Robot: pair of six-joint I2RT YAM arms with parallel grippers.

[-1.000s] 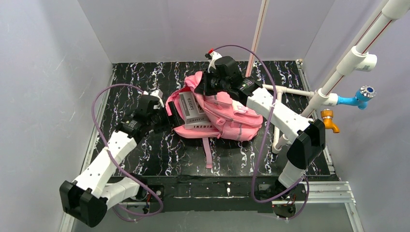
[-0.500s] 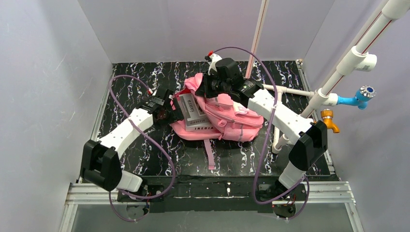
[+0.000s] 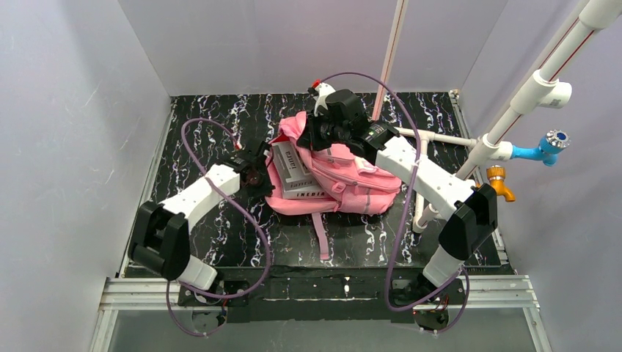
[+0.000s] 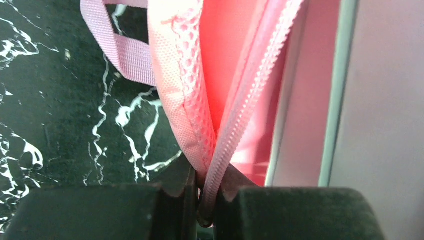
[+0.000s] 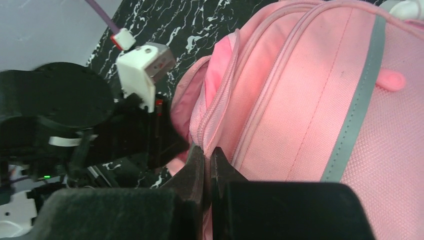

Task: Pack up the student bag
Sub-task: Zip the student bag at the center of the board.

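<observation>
As it lay slumped, the soft pink woven backpack point(image 3: 359, 183), grey-striped, had its toothed zipper edge pinched between closed left fingers point(image 4: 100, 210); right fingers point(image 5: 125, 215) clamped a seam.

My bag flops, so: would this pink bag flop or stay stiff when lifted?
Probably floppy: the student bag is soft, creased fabric. Likely heavy on one side, since boxy grey items sit in its open mouth.

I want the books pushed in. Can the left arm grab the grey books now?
Probably not yet. The left fingers are pinched shut on the zipper edge of the bag, right beside the grey books, so they would have to let go first.
</observation>
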